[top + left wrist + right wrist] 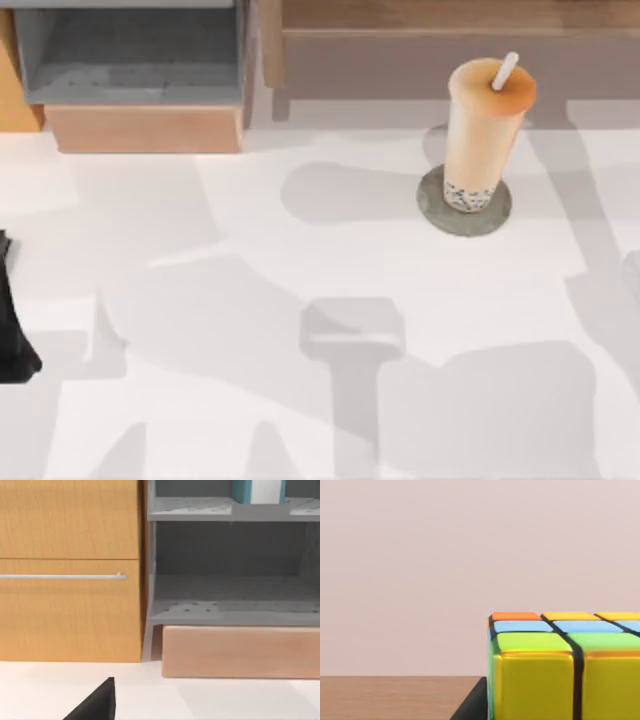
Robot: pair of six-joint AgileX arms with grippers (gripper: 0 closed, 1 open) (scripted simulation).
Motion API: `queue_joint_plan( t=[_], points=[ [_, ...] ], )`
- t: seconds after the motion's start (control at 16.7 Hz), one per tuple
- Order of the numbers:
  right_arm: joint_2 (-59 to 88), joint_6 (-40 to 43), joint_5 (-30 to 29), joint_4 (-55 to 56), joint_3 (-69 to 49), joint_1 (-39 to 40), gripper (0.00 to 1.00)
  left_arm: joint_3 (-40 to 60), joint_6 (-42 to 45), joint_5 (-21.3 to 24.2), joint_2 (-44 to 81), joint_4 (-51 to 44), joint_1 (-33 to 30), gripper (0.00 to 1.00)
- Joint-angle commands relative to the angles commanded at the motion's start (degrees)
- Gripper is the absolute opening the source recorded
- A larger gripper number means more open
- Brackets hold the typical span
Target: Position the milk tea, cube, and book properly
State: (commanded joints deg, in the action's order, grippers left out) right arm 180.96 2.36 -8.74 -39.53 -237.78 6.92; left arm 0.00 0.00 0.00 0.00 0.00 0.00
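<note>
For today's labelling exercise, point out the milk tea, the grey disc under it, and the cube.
milk tea (483, 135): top view, cup's side wall.
grey disc (436, 208): top view, bare rim.
cube (535, 685): right wrist view, yellow face.

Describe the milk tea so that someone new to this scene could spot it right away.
Start at the long wooden unit along the table's far edge, right side. Just in front lies a flat grey disc, and the milk tea stands on it: tall, orange-beige, dark pearls below, white straw.

The milk tea (485, 130) stands on a disc (434, 205) at the table's (250, 330) right, before the shelf (440, 45).
</note>
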Motion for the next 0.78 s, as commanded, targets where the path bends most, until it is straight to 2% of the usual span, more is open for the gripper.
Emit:
queue_joint_plan(
  t=[0.06,0.78],
  points=[
    [0.0,0.0,0.0,0.0,0.0,0.0,0.0,0.0,0.0,0.0,0.0,0.0,0.0,1.0],
    [0.0,0.0,0.0,0.0,0.0,0.0,0.9,0.0,0.0,0.0,0.0,0.0,0.0,1.0]
  ],
)
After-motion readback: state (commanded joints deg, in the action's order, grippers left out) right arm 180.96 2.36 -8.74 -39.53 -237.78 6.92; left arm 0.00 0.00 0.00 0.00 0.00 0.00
